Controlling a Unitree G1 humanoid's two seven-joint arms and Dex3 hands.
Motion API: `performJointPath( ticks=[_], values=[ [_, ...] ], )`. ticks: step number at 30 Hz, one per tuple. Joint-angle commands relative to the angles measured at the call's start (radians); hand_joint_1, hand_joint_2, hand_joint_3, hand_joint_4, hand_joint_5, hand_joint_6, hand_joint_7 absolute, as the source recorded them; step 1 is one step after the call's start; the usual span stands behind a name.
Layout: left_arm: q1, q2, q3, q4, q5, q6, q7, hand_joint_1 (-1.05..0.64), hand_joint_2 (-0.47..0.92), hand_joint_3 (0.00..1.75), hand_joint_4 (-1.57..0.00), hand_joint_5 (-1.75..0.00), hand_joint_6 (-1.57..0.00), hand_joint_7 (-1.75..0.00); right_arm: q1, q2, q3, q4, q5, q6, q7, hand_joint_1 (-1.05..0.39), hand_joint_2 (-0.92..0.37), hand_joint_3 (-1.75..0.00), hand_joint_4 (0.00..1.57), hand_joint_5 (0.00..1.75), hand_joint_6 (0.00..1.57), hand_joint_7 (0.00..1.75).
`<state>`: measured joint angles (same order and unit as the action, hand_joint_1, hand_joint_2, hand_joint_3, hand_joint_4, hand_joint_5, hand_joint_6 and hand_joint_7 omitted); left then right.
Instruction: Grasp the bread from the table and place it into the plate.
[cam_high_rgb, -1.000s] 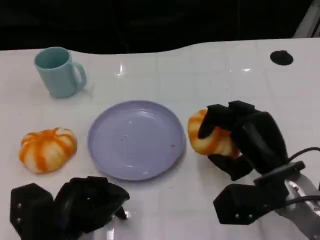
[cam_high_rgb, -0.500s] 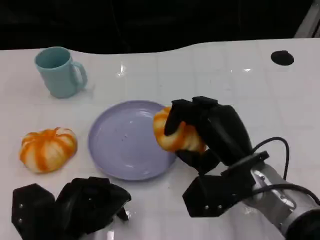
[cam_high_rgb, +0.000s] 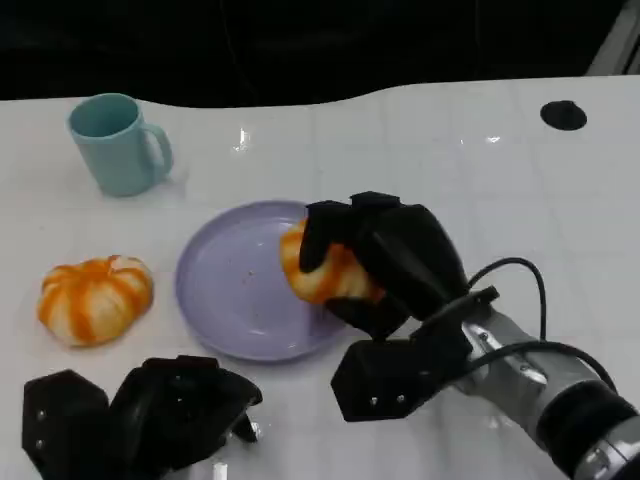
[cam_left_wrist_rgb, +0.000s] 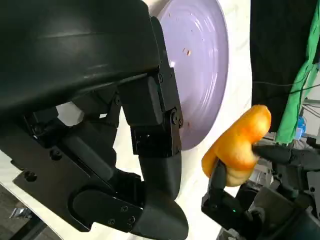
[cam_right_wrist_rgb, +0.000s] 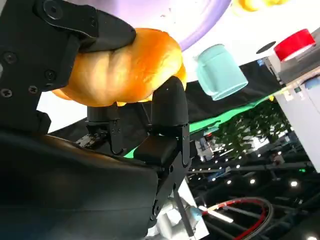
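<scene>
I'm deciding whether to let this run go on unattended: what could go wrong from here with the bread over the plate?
The right robot hand holds the bread over the plate's right edge, not its middle; released here, it might roll off the rim onto the table. The left wrist view suggests the bread is held above the plate, so a drop could bounce.

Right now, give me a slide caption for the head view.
Right hand holds a bread roll over the purple plate; second roll and teal mug nearby.
</scene>
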<state>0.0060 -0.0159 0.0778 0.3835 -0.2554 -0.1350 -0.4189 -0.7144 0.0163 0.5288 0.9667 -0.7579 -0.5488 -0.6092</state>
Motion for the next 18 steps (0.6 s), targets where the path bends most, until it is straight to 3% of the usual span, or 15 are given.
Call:
performJointPath(
  ticks=[1,8,12,14,16,17,18],
  values=[
    [0.015,0.009,-0.002,0.004,0.005,-0.008,-0.001,-1.05,0.5,0.47,-0.92,-1.47,-1.57,-0.29,-0.05,0.033,0.005,0.067,0.013,-0.027,-0.019,-0.12,-0.38,-1.28,0.94,1.75,0.83,1.52],
    [0.014,0.008,-0.007,-0.001,0.006,-0.001,0.003,-1.05,0.49,0.48,-0.91,-1.46,-1.57,-0.29,-0.085,0.08,-0.004,0.139,0.032,-0.039,-0.002,-0.12,-0.42,-1.24,0.87,1.73,0.8,1.43],
    [0.013,0.007,-0.01,0.0,0.01,-0.005,0.005,-1.05,0.49,0.49,-0.91,-1.47,-1.57,-0.28,-0.103,0.086,0.005,0.147,0.034,0.001,0.077,-0.16,-0.51,-0.91,0.69,1.35,0.75,0.81],
    [0.014,0.008,-0.012,-0.001,0.015,-0.009,0.008,-1.05,0.49,0.49,-0.91,-1.47,-1.57,-0.28,-0.113,0.08,0.02,0.138,0.022,0.037,0.135,-0.27,-0.64,-0.65,0.46,0.91,0.61,0.43],
    [0.013,0.008,-0.012,0.004,0.016,-0.015,0.006,-1.05,0.49,0.5,-0.91,-1.47,-1.57,-0.28,-0.115,0.074,0.033,0.122,0.014,0.07,0.181,-0.34,-0.76,-0.41,0.37,0.66,0.58,0.2],
    [0.012,0.009,-0.011,0.007,0.015,-0.019,0.003,-1.05,0.49,0.5,-0.91,-1.47,-1.57,-0.28,-0.114,0.072,0.038,0.113,0.013,0.083,0.2,-0.45,-0.86,-0.25,0.2,0.54,0.48,0.09],
    [0.012,0.01,-0.012,0.009,0.016,-0.022,0.002,-1.05,0.5,0.5,-0.91,-1.47,-1.57,-0.28,-0.11,0.069,0.041,0.102,0.015,0.092,0.22,-0.49,-0.89,-0.19,0.13,0.5,0.44,0.04]
  ],
)
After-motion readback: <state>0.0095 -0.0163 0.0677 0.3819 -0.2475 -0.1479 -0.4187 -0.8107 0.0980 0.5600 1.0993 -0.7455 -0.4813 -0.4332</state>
